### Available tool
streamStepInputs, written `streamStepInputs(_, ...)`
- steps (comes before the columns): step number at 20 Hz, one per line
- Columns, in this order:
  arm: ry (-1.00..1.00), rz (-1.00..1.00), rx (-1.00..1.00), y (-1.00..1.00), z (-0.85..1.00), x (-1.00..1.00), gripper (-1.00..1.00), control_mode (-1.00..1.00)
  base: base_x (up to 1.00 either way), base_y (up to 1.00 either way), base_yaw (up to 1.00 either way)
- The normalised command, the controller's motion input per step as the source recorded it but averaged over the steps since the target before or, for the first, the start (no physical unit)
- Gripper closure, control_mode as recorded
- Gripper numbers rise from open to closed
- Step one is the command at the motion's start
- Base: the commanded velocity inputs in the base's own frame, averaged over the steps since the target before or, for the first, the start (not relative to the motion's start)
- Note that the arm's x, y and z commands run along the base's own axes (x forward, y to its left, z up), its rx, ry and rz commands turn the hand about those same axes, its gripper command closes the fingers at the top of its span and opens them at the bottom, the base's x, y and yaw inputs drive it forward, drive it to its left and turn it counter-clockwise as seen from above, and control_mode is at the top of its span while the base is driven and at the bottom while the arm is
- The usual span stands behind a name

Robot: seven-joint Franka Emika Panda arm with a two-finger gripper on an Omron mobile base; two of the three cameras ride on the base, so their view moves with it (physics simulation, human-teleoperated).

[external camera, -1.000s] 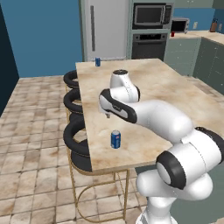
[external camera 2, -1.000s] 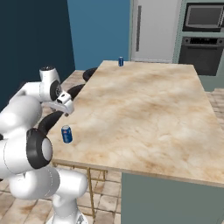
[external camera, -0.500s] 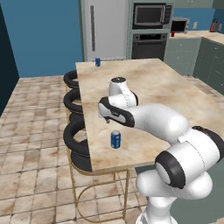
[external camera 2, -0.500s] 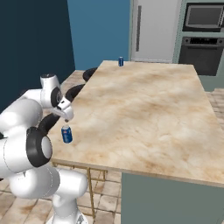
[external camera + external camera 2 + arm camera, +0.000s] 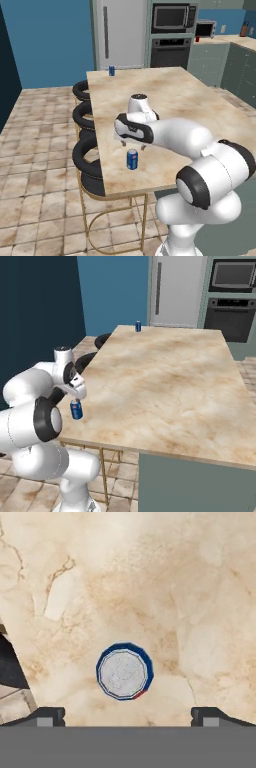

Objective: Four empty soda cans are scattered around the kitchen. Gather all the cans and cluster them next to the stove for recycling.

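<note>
Blue soda can (image 5: 124,671) stood upright under the spread gripper (image 5: 127,716) — likely light, thin-walled, slippery — best pinched gently mid-body.

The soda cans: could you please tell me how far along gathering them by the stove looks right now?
Nothing looks done: the near blue can stands upright on the island counter, and a second blue can stands at its far end. In hand: the open hand hovers directly over the near can, not gripping it. Left: grasp it and carry every can to the stove.
</note>
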Motion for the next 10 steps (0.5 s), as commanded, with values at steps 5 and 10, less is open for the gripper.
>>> streamStepInputs(5,0.02,0.00,0.00,0.00,-0.29,0.07,-1.00,-1.00,0.00,0.00,0.00)
streamStepInputs(10,0.00,0.00,0.00,0.00,-0.28,0.07,-1.00,-1.00,0.00,0.00,0.00)
